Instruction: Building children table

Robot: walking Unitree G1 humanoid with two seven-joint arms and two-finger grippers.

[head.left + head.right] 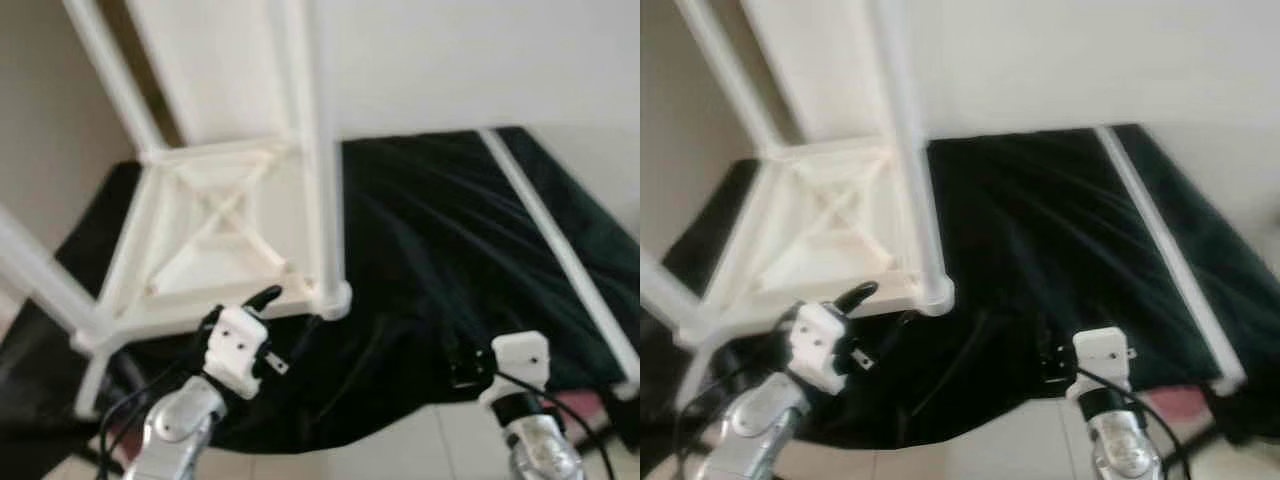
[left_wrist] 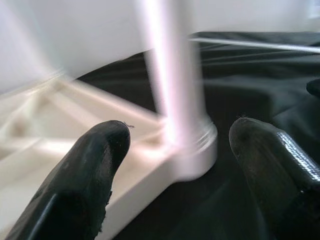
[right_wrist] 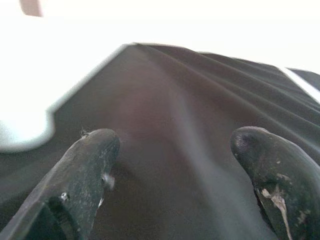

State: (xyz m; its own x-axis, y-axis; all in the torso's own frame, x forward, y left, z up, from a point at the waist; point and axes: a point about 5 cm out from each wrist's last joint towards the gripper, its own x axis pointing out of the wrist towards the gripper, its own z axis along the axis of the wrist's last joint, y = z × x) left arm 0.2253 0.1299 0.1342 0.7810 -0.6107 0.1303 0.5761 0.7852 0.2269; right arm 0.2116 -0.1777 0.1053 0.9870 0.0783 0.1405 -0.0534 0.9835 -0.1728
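Observation:
A white children's table (image 1: 210, 230) lies upside down on a black cloth (image 1: 430, 260), its legs pointing up. One leg (image 1: 320, 180) stands in the near right corner socket (image 1: 335, 297). My left gripper (image 1: 262, 298) is open just in front of that corner. In the left wrist view its fingers (image 2: 95, 165) stand to either side of the leg (image 2: 172, 90) without touching it. A flat white strip (image 1: 560, 250) lies on the cloth at the right. My right gripper (image 1: 465, 365) hovers open over the bare cloth (image 3: 170, 100), holding nothing.
Two more upright legs (image 1: 110, 70) rise at the table's left side, one (image 1: 40, 280) close to my left arm. A pale wall (image 1: 450, 60) stands behind the cloth. Tiled floor (image 1: 400, 450) shows at the cloth's near edge, with something pink (image 1: 580, 405) by the strip's near end.

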